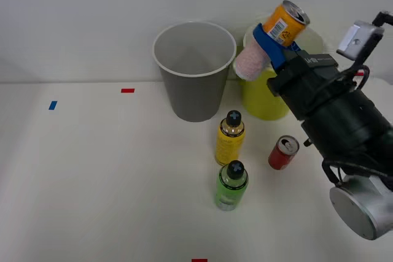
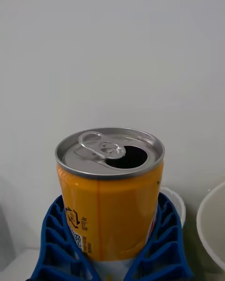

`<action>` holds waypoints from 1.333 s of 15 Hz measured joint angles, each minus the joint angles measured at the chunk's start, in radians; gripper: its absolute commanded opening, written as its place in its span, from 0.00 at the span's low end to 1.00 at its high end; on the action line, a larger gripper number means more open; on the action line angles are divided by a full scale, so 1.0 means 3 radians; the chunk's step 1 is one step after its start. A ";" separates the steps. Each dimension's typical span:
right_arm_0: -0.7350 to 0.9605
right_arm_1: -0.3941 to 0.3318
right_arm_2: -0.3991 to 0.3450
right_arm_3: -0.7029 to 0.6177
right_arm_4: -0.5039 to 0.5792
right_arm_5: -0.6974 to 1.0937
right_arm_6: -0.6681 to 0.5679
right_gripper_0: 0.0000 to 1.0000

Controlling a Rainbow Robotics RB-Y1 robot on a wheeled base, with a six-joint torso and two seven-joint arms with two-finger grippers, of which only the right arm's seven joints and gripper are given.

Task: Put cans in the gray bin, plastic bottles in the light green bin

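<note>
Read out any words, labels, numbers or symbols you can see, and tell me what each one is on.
Nothing reads as clear words.
Orange can: a small dark recycling-type symbol and fine print beside it, too small to read.
Orange can, front view: a white barcode label, digits unreadable.
Right arm's black housing: small white lettering, too blurred to read.
Red can, yellow bottle, green bottle: no legible text.

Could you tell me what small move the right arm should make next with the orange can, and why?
Probably carry it toward the robot's left. The right end effector holds the orange can above the light green bin, but cans belong in the gray bin beside it.
</note>
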 measured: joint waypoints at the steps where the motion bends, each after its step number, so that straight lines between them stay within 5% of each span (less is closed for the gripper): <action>1: -0.0128 0.0062 0.0004 0.0000 0.0050 0.0189 -0.0003 0.00; 6: -0.0770 0.0297 0.0023 0.0118 0.0155 0.0936 -0.0047 0.00; 16: -0.2269 0.0534 0.0447 0.2219 0.0162 -0.0023 -0.0128 0.00; 20: -0.2432 0.0524 0.0579 0.2429 0.0363 -0.0054 -0.0135 0.00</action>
